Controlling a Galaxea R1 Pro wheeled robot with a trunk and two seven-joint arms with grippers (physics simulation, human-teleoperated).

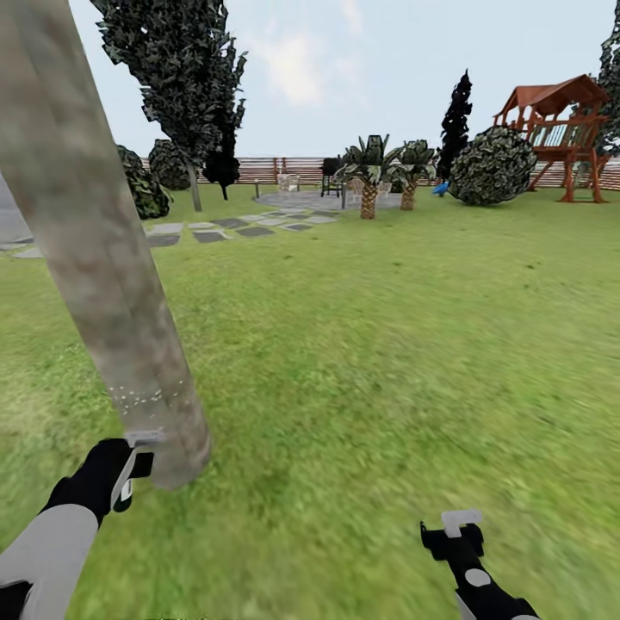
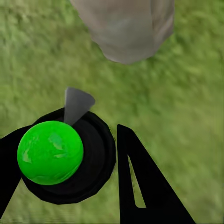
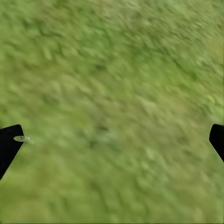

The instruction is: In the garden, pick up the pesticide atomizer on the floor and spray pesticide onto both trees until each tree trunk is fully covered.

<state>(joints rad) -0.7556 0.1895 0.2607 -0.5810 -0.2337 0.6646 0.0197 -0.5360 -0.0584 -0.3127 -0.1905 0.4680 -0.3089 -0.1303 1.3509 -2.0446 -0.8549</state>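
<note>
Your left claw [image 1: 129, 469] sits low at the left of the head view, right at the foot of a tree trunk [image 1: 95, 250], and it is clenched around the pesticide atomizer [image 2: 65, 154]. In the left wrist view you see the atomizer as a black round body with a bright green ball on top, held between the black fingers [image 2: 140, 182], and a grey nozzle [image 2: 76, 103] pointing toward the base of the trunk, which stands close ahead on the grass. From the head camera, the grey tip of the atomizer lies just beside the trunk; whether it touches the bark you cannot tell.

The trunk is a thick, pale grey-tan column that leans across the left of the head view, with a band of fine white specks [image 1: 146, 394] near its lower part, just above your left claw.

Your right claw [image 1: 456, 530] hangs over bare lawn [image 1: 387, 344] at the lower right, well apart from the trunk. Its fingers are spread wide with nothing between them, only blurred grass in the right wrist view.

Farther off, you see a second tree [image 1: 185, 86] with a dark leafy crown beside grey paving stones [image 1: 232, 226], two short palms [image 1: 370, 172], a wooden fence [image 1: 284, 168] and a wooden play tower [image 1: 564, 129].
</note>
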